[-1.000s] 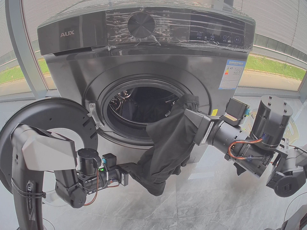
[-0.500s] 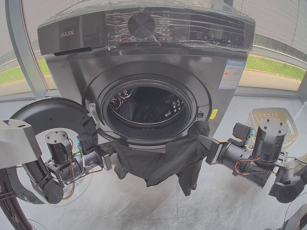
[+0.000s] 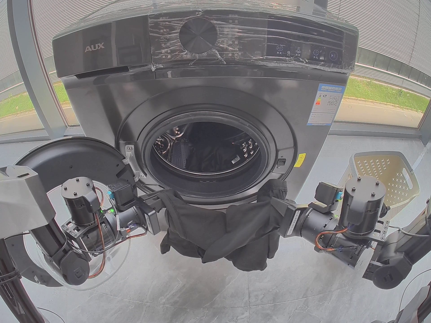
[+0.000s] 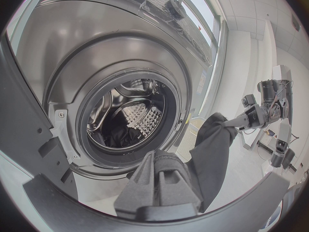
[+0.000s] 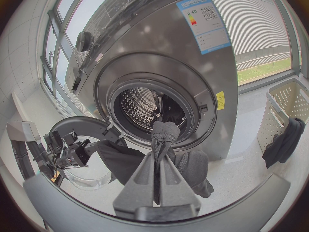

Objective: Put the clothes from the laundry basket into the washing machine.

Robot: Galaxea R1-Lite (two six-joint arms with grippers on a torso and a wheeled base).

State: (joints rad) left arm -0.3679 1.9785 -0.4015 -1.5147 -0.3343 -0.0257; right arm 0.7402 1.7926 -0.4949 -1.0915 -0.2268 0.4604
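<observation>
The washer (image 3: pixel 112 99) has its round door (image 3: pixel 67 160) swung wide to the left, so nothing stands in front of the mouth (image 3: pixel 269 155). The mouth's lower rim sits just above the black garment (image 3: pixel 224 234). Bare floor (image 3: pixel 278 292) spreads below and in front of the cloth. The basket (image 3: pixel 388 171) stands to the right, near the washer's corner and behind the right arm, with a dark cloth (image 5: pixel 285 142) draped over its rim.

The left tool (image 3: pixel 162 201) is clamped on one end of the garment, close to the hinge side of the mouth. The right tool (image 3: pixel 274 203) is clamped on the other end, below the mouth's right edge. In the wrist views the left fingers (image 4: pixel 146 178) pinch a thick fold, and a knot of fabric bunches up above the right fingers (image 5: pixel 175 178).

The garment hangs between the two tools like a slack hammock, sagging in the middle, creased, with loose flaps drooping beneath. Dark clothes (image 3: pixel 211 155) lie inside the drum.
</observation>
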